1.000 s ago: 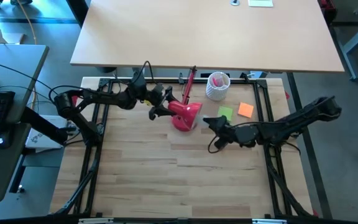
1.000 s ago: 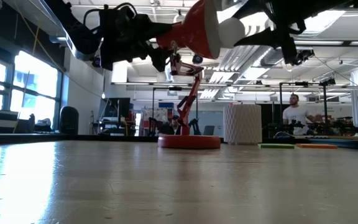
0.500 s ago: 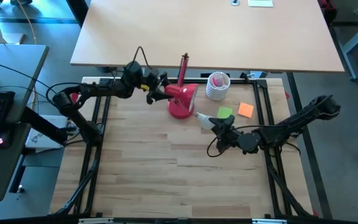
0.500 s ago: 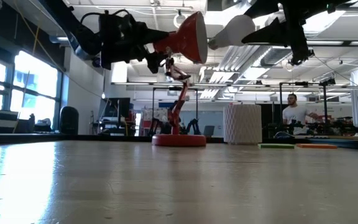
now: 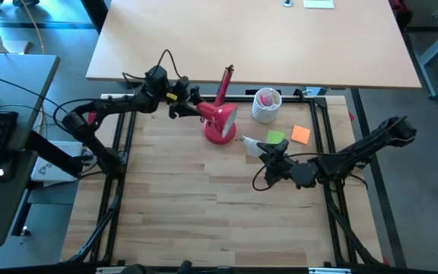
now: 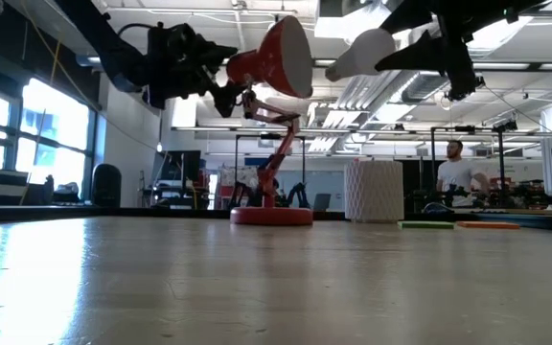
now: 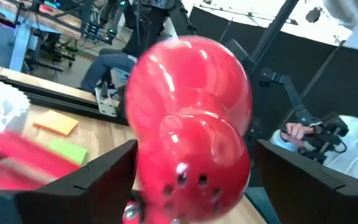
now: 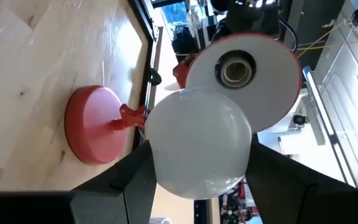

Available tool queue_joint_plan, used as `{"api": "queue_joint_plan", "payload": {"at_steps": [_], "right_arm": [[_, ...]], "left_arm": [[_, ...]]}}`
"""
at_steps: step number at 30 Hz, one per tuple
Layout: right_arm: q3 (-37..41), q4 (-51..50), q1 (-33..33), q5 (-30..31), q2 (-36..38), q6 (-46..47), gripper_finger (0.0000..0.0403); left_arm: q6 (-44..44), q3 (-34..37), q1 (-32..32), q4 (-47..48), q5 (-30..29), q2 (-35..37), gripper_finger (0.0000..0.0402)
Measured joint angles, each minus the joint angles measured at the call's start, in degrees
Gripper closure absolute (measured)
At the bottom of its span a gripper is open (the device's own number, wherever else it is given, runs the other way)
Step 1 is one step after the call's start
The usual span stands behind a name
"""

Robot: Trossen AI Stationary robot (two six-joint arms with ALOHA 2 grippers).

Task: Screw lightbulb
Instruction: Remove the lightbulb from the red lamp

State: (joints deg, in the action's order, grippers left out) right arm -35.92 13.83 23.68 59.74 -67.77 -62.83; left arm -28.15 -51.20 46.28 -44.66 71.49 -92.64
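High view: smooth round lightbulb [image 5: 246, 140].

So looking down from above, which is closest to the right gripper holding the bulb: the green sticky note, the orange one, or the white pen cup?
From the right gripper, which holds the lightbulb:
1. Green sticky note, on the table right beside it.
2. Orange sticky note, just past the green one.
3. White pen cup, at the table's back edge.
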Motion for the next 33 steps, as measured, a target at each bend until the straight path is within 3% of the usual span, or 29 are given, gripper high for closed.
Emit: {"api": "queue_joint_plan", "payload": {"at_steps": [5,9,13,17,21,25,33], "right_arm": [[0.0,-2.92,0.0,0.03,0.04,3.17,0.0189],[-0.02,-6.85,0.0,0.06,1.16,6.94,0.0189],[-0.02,-10.45,0.0,0.03,3.5,11.62,0.0189],[-0.02,-13.58,0.0,-0.24,6.67,16.14,0.0189],[-0.02,-17.85,-0.02,-3.79,10.45,23.64,0.0189],[-0.01,-24.13,-0.06,-14.42,13.57,34.82,0.0189],[5.82,-27.2,-0.48,-35.17,14.62,60.6,0.0189]], "left_arm": [[0.64,-0.02,3.66,3.26,-0.67,1.8,0.0093],[5.57,-0.02,5.77,9.88,-5.56,5.88,0.0094],[16.95,-0.04,5.44,21.61,-17.46,12.34,0.0094],[27.32,-0.07,1.55,33.63,-34.37,19.31,0.0094],[35.05,-0.13,-7.46,41.41,-53.1,24.89,0.0094],[39.01,-0.28,-19.51,45.75,-71.05,27.48,0.0095],[38.97,0.03,-43.05,50.8,-96.52,27.05,0.0095]]}}
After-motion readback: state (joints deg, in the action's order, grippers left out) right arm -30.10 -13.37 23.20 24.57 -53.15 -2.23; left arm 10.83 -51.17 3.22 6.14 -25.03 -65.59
